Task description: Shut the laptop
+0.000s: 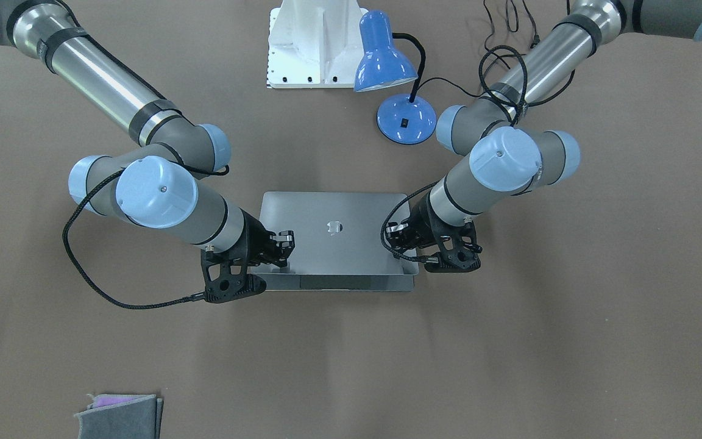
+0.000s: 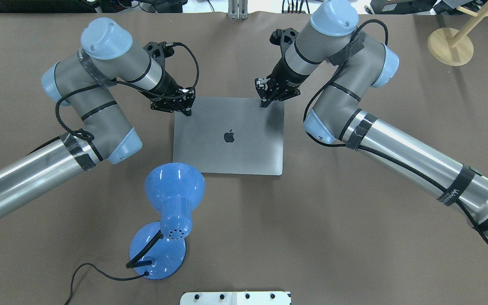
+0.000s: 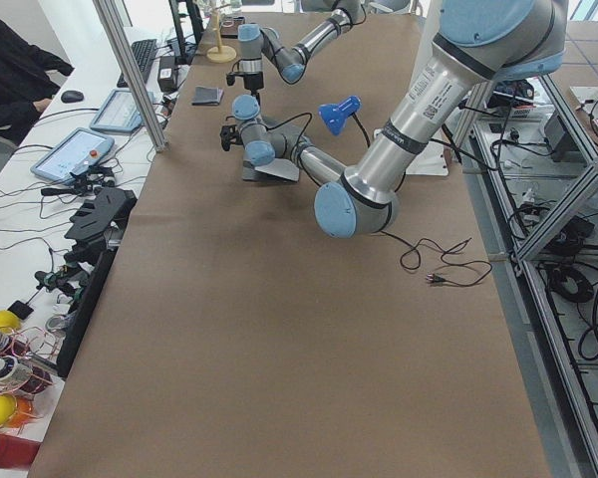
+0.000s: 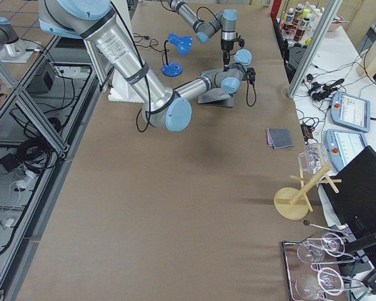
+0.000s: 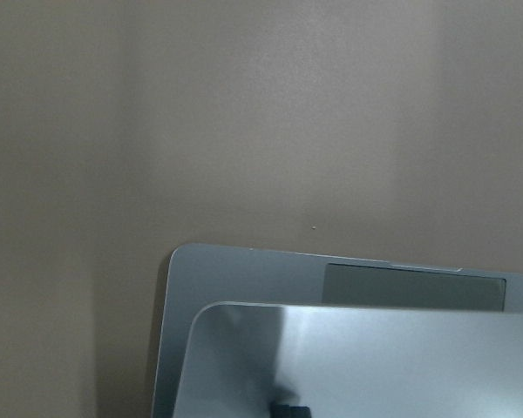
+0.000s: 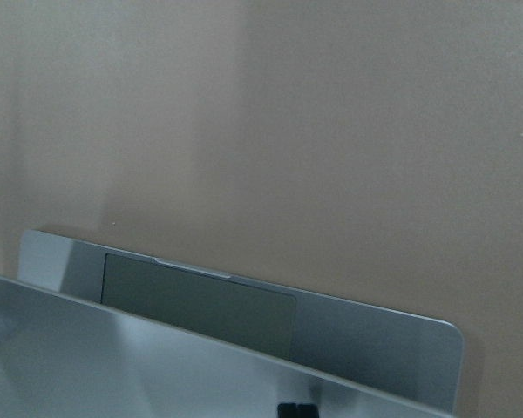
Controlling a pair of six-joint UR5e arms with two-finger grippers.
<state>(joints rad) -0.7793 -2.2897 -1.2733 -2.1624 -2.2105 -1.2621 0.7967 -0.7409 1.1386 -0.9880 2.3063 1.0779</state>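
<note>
The grey laptop point(image 2: 229, 135) lies in the middle of the table with its lid, apple logo up, still partly open. A strip of its base with the trackpad point(image 1: 336, 282) shows past the lid's far edge, also in the left wrist view point(image 5: 414, 286) and the right wrist view point(image 6: 200, 305). My left gripper point(image 2: 187, 111) is shut, its tips on the lid's far left corner. My right gripper point(image 2: 263, 101) is shut, its tips on the lid's far right corner. In the front view the left gripper point(image 1: 397, 244) and the right gripper point(image 1: 284, 256) sit on the lid's two sides.
A blue desk lamp point(image 2: 172, 212) with a black cord stands near the robot, left of the laptop. A white base plate point(image 1: 314, 49) is beside it. A folded grey cloth point(image 1: 119, 414) lies far off. A wooden stand point(image 2: 449, 46) is at the far right.
</note>
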